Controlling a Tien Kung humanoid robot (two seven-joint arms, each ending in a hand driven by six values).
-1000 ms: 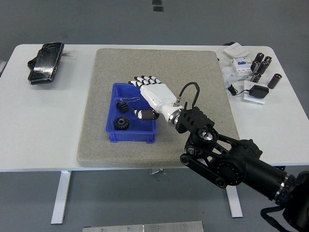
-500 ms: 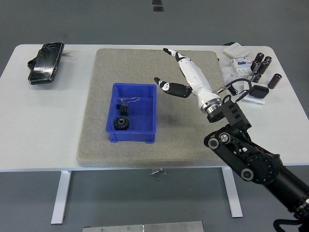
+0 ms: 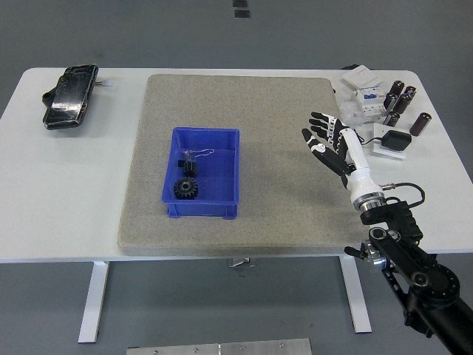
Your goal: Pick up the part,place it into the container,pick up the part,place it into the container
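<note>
The blue container sits on the grey mat, left of centre. Inside it lie a black gear and a smaller black part with a thin wire. My right hand, white with black fingertips, hovers over the mat's right edge, well to the right of the container. Its fingers are spread and hold nothing. The left arm does not show.
A black phone-like object lies at the table's far left. Dark cylinders, white boxes and a black adapter crowd the far right corner, close behind my right hand.
My right hand left the container, swung right and drew back toward the mat's right edge. Both parts stay in the container.
</note>
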